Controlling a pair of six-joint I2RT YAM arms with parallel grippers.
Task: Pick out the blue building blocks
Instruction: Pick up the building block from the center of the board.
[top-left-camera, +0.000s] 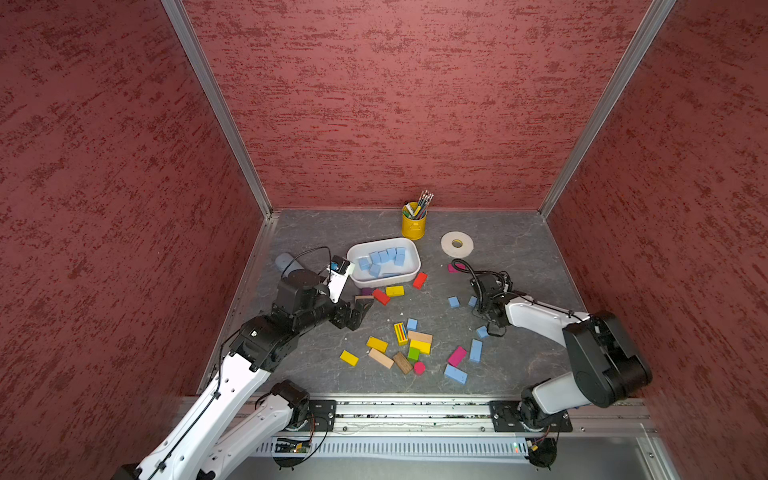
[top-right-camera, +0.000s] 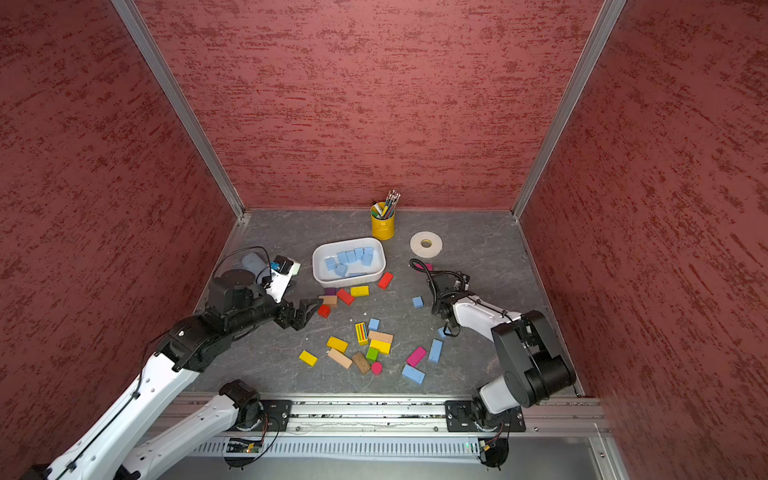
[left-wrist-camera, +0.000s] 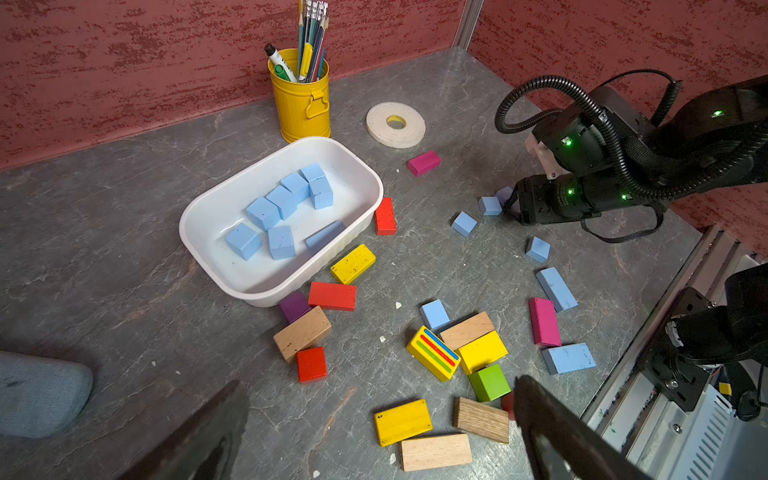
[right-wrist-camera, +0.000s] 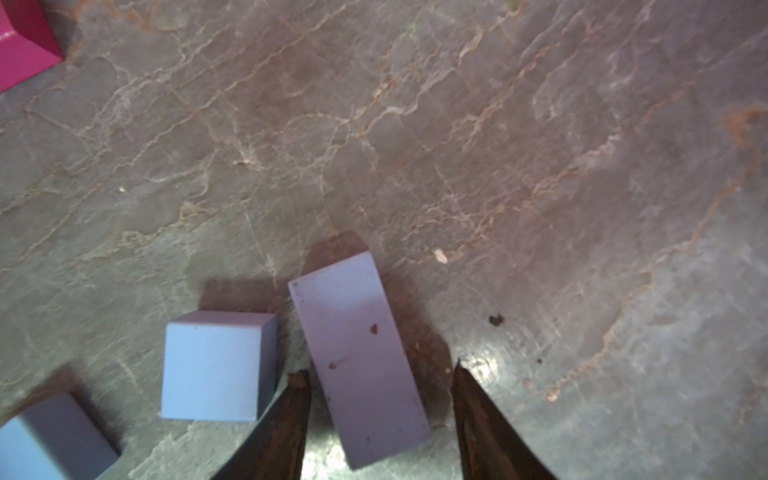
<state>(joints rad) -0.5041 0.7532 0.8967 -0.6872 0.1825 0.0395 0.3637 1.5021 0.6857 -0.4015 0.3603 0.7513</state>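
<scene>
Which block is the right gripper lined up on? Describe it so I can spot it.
On the grey table, look right of the white bin, under the right arm's wrist. It is the blue brick between the fingers of the right gripper: long and rectangular, while the neighbour beside it is a blue cube.

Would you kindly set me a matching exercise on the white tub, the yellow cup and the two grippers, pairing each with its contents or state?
Things:
1. white tub
2. yellow cup
3. left gripper
4. right gripper

States:
A. jaws either side of a long blue block
B. holds pens and pencils
C. open wide, holding nothing
D. holds blue blocks

Pairs: 1-D, 2-B, 3-C, 4-A.
</scene>
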